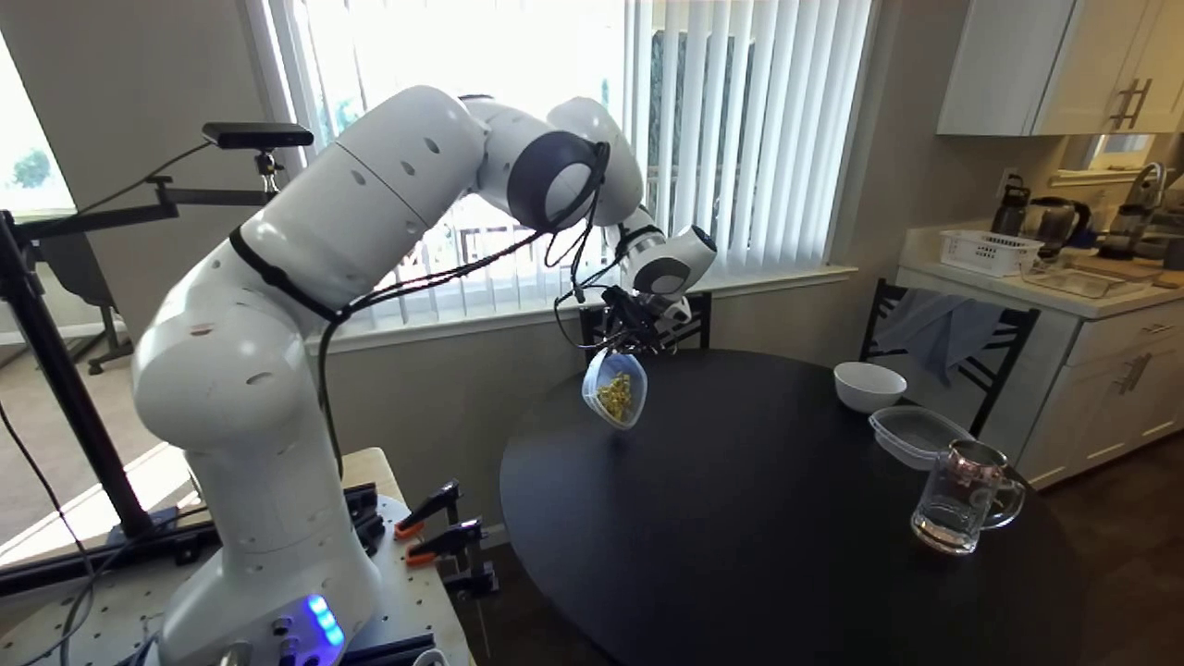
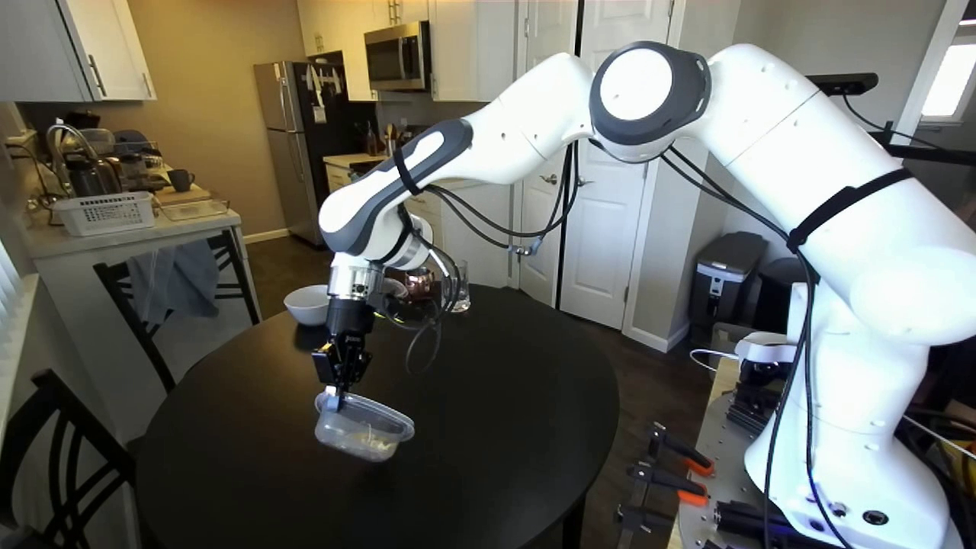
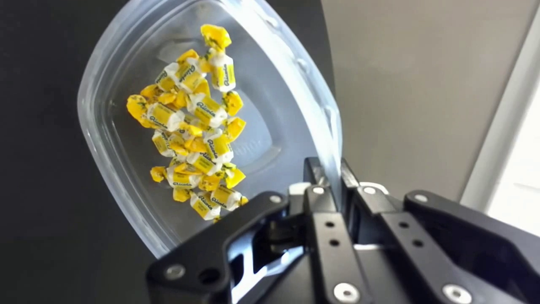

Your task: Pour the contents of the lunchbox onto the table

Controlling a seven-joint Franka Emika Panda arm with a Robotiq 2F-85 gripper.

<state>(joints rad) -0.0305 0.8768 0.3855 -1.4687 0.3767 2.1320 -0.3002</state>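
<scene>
Beneath the gripper [image 3: 331, 175] and well out beyond it spreads the round black worktop [image 1: 768, 536], where the pour is meant to land. The white arm [image 1: 370, 199] reaches over it and lifts the gripper away from it, fingers pinching one wall of the lunchbox [image 2: 343, 435], one inside and one outside. The lunchbox hangs just below the gripper, low over the worktop, tilted so that the side away from the fingers sits lower; its lowest corner hangs clear of the surface. Thin clear plastic, it should be light and slightly springy, slick at the rim and not easily broken, though a hard squeeze could bow the wall. Held by a single wall, it may well swivel between the fingers as the load shifts; the middle of that wall, taken deep below the rim, would be steadiest, leaving the opposite edge as the lip. Smallest are the wrapped yellow-and-white sweets [image 3: 194, 130], heaped inside, towards the wall farther from the gripper. They look light and firm; their twisted wrappers may catch on one another and drop together, so a steeper but gradual tilt seems called for.
</scene>
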